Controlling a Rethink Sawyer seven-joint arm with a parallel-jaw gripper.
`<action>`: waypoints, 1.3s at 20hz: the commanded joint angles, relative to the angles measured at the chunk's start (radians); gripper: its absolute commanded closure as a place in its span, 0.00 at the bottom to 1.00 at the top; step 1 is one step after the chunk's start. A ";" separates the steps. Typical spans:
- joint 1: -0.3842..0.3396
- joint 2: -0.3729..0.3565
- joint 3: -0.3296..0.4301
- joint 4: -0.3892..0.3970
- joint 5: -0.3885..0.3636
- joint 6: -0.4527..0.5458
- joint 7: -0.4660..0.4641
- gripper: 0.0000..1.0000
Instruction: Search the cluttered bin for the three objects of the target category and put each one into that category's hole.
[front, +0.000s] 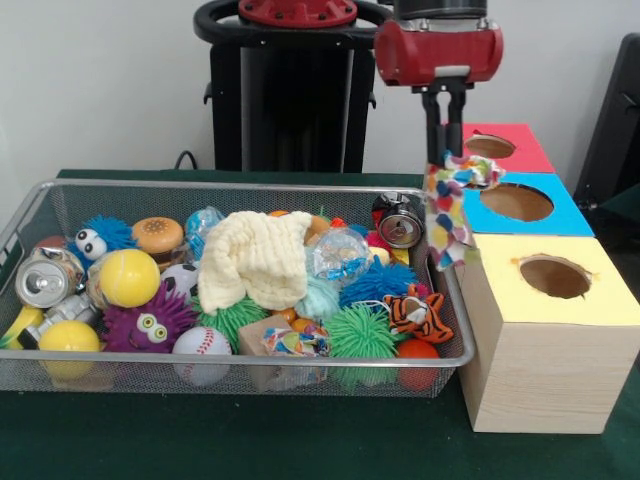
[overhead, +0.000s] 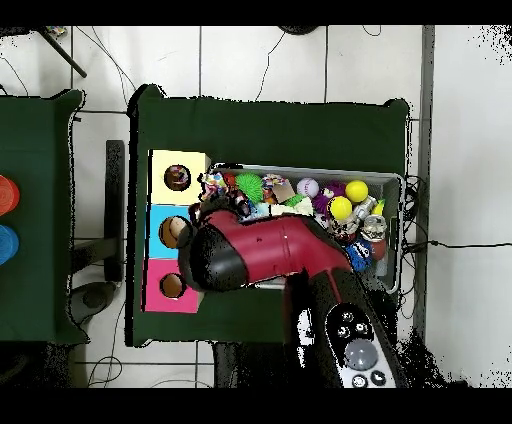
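My gripper (front: 447, 152) hangs over the bin's right end, shut on the top of a patterned cloth (front: 446, 212) with coloured dots. The cloth dangles freely between the wire bin (front: 250, 186) and the blue box (front: 565, 215), its lower end near the bin's right rim. Three boxes with round holes stand in a row to the right: red (front: 525, 150), blue, and yellow (front: 600, 300). A cream knitted cloth (front: 255, 258) lies on top of the pile in the bin. In the overhead view the arm (overhead: 255, 250) hides the gripper; the yellow box (overhead: 195, 165) and blue box (overhead: 157, 218) show beside it.
The bin is crammed with toys: yellow balls (front: 128, 277), a drink can (front: 45, 280), a baseball (front: 201, 345), a tiger toy (front: 420, 313), green spiky balls (front: 360, 332), a purple fuzzy toy (front: 150, 320) and a burger toy (front: 158, 236). Green cloth covers the table (front: 250, 440).
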 joint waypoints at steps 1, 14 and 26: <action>0.043 0.075 -0.016 -0.082 0.006 0.010 0.120 1.00; 0.106 0.105 -0.035 -0.120 0.010 -0.004 0.134 1.00; 0.147 0.083 -0.058 -0.132 0.026 0.031 0.141 1.00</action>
